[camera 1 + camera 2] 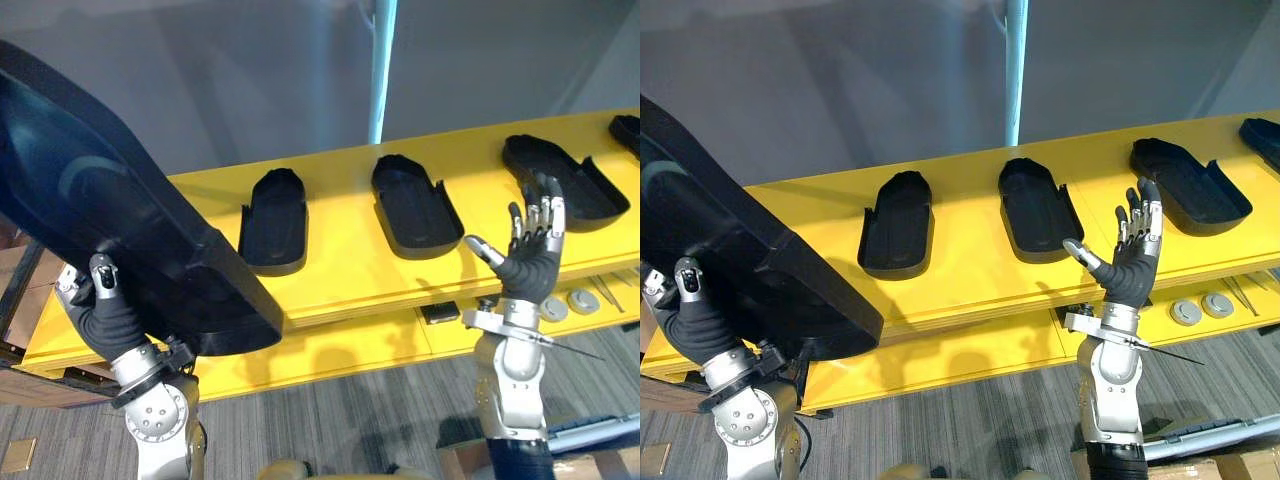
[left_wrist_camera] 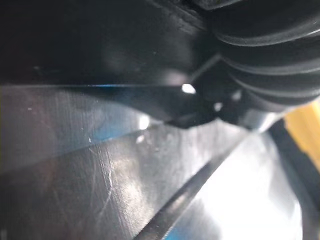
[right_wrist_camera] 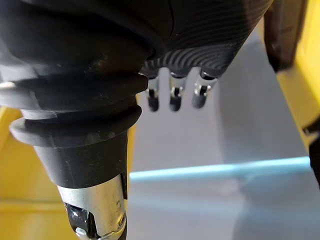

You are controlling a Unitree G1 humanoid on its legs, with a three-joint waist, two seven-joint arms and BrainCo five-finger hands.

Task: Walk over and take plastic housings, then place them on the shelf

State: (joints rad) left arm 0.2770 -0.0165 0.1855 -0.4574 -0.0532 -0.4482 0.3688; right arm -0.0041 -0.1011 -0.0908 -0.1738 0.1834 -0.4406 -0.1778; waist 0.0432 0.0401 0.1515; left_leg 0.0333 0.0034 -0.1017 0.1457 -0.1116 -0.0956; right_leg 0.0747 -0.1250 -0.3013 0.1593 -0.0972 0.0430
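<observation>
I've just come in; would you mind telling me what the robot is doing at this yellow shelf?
The robot stands at the yellow shelf with a large black plastic housing carried on its left hand. The housing is raised over the shelf's left end and is not yet set down. The right hand is lifted in front of the shelf, open and holding nothing. A row of black housings already lies on the shelf top.

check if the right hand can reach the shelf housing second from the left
Probably yes: the right hand is open and empty, raised before the yellow shelf, and that housing lies just to its left with nothing between. The left hand grips its big housing well aside.
</observation>
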